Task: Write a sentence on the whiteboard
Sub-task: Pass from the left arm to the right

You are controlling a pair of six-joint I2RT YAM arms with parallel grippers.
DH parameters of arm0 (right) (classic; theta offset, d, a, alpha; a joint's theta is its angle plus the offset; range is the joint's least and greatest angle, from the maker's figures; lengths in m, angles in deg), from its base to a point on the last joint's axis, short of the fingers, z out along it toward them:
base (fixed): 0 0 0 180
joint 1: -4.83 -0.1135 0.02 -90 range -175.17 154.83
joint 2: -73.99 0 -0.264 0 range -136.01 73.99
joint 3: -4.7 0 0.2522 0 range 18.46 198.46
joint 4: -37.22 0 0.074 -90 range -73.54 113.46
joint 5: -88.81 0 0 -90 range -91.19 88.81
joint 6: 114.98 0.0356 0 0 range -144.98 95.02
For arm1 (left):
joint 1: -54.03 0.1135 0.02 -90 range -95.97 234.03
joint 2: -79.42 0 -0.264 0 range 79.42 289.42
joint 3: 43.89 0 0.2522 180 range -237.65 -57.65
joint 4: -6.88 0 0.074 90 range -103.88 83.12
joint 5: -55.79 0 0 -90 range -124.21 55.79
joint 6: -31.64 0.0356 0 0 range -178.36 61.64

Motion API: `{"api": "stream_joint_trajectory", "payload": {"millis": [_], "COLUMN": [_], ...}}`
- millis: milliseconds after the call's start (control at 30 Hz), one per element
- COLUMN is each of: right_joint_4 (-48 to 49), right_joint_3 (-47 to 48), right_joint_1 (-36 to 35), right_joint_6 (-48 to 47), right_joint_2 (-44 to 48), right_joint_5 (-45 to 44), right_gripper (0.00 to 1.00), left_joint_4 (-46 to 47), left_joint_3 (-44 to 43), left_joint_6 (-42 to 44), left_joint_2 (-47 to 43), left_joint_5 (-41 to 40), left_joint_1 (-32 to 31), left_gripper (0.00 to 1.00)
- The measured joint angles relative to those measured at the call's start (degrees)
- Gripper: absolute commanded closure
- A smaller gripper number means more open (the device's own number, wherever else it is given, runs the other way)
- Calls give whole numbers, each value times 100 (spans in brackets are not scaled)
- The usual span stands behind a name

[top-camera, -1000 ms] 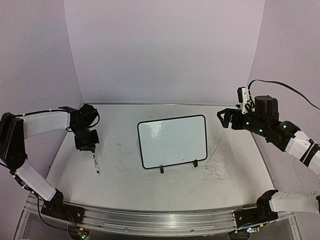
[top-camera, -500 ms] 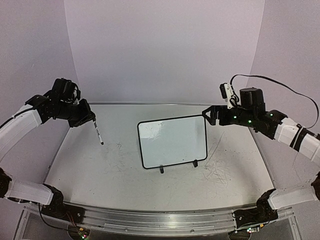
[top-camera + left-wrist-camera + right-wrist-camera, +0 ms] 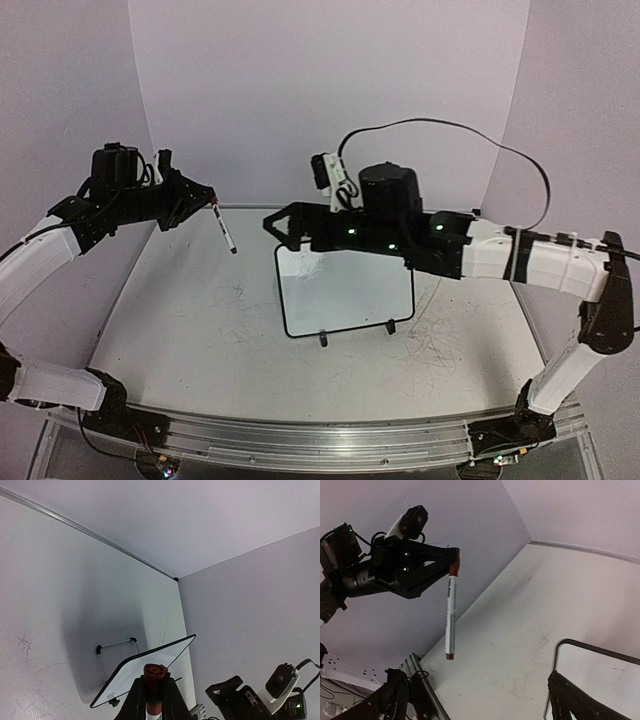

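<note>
Top external: right arm covers whiteboard top edge.

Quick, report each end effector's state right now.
Left end effector: closed on the marker.
Right end effector: open, holding nothing.

Whiteboard on counter. Left hand, left of it, grips a marker. Right hand, fingers spread, at its top-left corner.

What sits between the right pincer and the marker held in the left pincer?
Nothing: only open air over bare tabletop separates the open right pincer from the marker, clearest in the right wrist view.
</note>
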Motion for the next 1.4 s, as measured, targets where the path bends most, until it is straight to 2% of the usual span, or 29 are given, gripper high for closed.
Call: {"api": "stream_joint_trajectory", "payload": {"millis": [167, 400, 600, 867, 967, 1000, 1033, 1067, 1100, 1133, 1167, 1200, 1267, 1400], "right_joint_4": [807, 1120, 1430, 1749, 1831, 1837, 1822, 1820, 1844, 1897, 1948, 1975, 2000, 1733], "right_joint_3": [912, 923, 922, 925, 925, 925, 921, 917, 912, 886, 792, 632, 193, -573], "right_joint_1": [-385, -446, -411, -410, -410, -409, -399, -381, -356, -346, -329, -302, -261, -121], "right_joint_6": [612, 800, 769, 871, 872, 854, 887, 893, 836, 810, 783, 749, 639, 64], "right_joint_2": [-1454, -1731, -1731, -1731, -1731, -1731, -1731, -1731, -1731, -1714, -1666, -1581, -1317, -698], "right_joint_5": [360, 424, 341, 290, 298, 289, 240, 226, 271, 280, 282, 278, 275, 300], "right_gripper": [13, 23, 52, 75, 91, 95, 98, 100, 100, 100, 100, 100, 100, 100], "left_joint_4": [649, 1294, 1627, 1785, 1793, 1810, 1848, 1878, 1890, 1926, 1941, 1931, 1792, 1176], "left_joint_3": [437, 856, 1072, 1072, 1072, 1072, 1072, 1072, 1072, 1072, 1072, 1072, 1067, 1045], "left_joint_6": [-481, -891, -1111, -1266, -1312, -1312, -1289, -1261, -1235, -1186, -1139, -1069, -794, 71], "left_joint_2": [-75, -132, -269, -399, -418, -428, -455, -483, -504, -510, -510, -509, -495, -352], "left_joint_5": [344, 518, 529, 645, 670, 675, 686, 701, 716, 765, 838, 909, 1076, 1406], "left_joint_1": [0, 0, 0, 0, 0, 0, 0, 1, 2, 2, 2, 2, 1, 0], "left_gripper": [100, 100, 100, 100, 99, 90, 77, 62, 41, 27, 19, 14, 9, 9]}}
